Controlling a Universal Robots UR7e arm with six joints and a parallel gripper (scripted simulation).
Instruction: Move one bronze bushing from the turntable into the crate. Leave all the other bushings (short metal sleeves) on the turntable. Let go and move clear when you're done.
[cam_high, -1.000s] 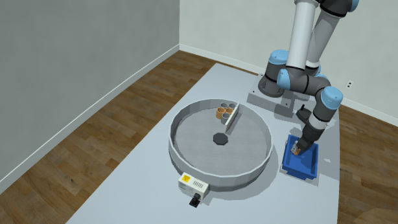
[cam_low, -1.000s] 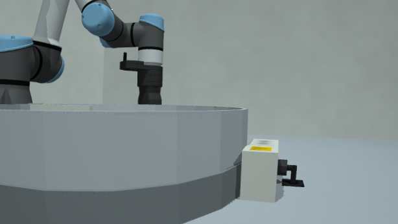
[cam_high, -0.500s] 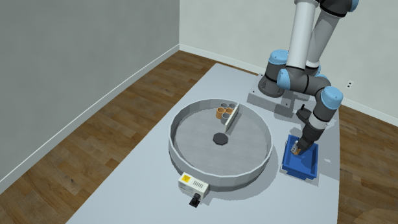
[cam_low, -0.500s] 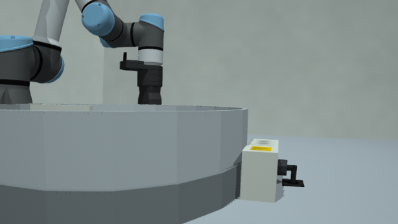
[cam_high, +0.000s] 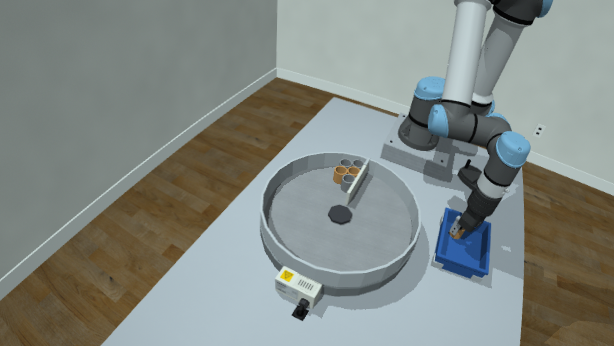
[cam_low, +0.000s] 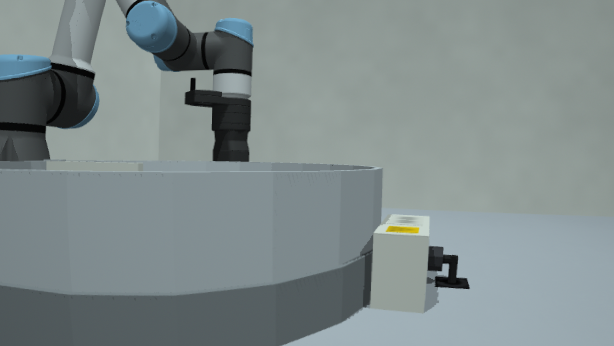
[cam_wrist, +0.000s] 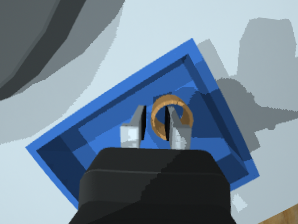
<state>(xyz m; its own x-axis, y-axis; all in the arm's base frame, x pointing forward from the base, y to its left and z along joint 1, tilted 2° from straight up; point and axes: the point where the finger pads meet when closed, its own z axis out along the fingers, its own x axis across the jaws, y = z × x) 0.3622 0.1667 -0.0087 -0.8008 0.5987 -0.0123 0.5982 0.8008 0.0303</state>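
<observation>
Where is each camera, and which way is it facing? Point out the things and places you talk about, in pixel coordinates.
Top: high above the table, looking down across the turntable (cam_high: 340, 280) (cam_low: 200, 225) (cam_wrist: 30, 40) and crate (cam_high: 462, 268) (cam_wrist: 111, 94); most of the arm (cam_high: 457, 65) (cam_low: 235, 57) shows.
Exterior: low beside the turntable, looking nearly level across its rim; parts of the arm show, fingertips hidden.
Wrist: by the gripper (cam_high: 455, 233) (cam_low: 231, 145) (cam_wrist: 155, 116), looking down into the crate; both fingers show.
Top and wrist share the crate and a bronze bushing (cam_high: 458, 235) (cam_wrist: 170, 99).
</observation>
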